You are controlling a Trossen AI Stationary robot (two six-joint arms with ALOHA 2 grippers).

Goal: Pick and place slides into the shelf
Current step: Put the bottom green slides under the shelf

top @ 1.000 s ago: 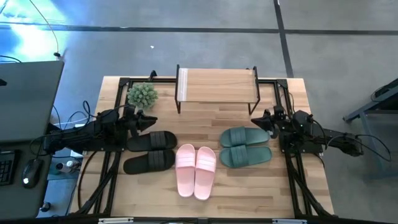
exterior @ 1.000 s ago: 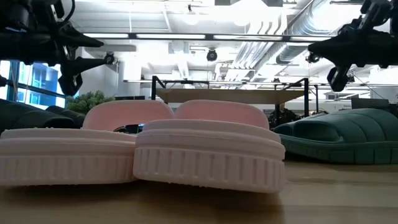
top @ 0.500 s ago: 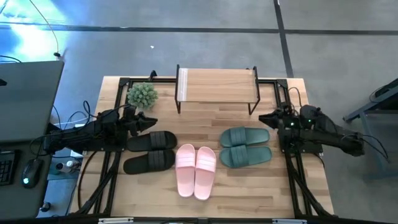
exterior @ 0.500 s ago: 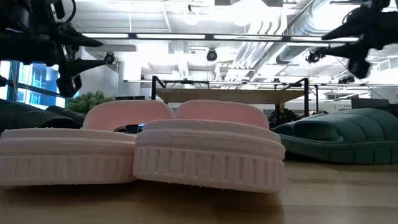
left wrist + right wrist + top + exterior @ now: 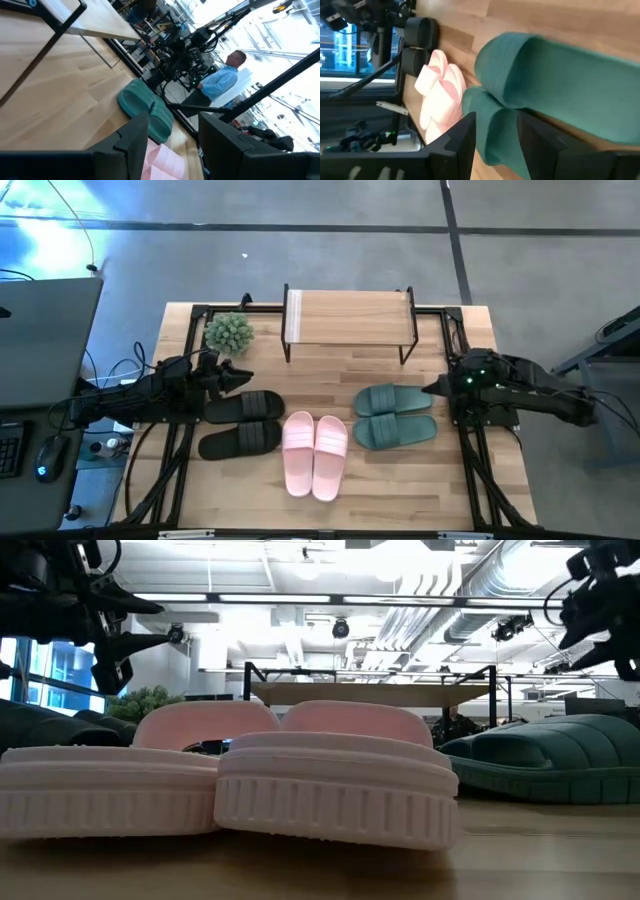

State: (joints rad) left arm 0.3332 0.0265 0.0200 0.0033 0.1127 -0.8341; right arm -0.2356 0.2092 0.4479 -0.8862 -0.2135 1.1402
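While the right claw (image 5: pixel 437 386) hung apart just beside the green slides (image 5: pixel 395 415) and the left claw (image 5: pixel 243 378) waited apart by the black slides (image 5: pixel 240 423), a shallow bite could have dropped one short of the shelf (image 5: pixel 348 317) beyond.

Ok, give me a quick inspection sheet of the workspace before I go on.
Surface: wooden table, slides on it.
Job's things: black slides on the left, pink slides in the middle, green slides on the right; shelf at the back with nothing seen on top.
Clutter: small green plant left of the shelf.
Grippers: left gripper over the black slides, jaws open; right gripper beside the green slides, jaws open; neither holds anything.
Cables: bundle by the left arm.
Surroundings: person beyond the table.
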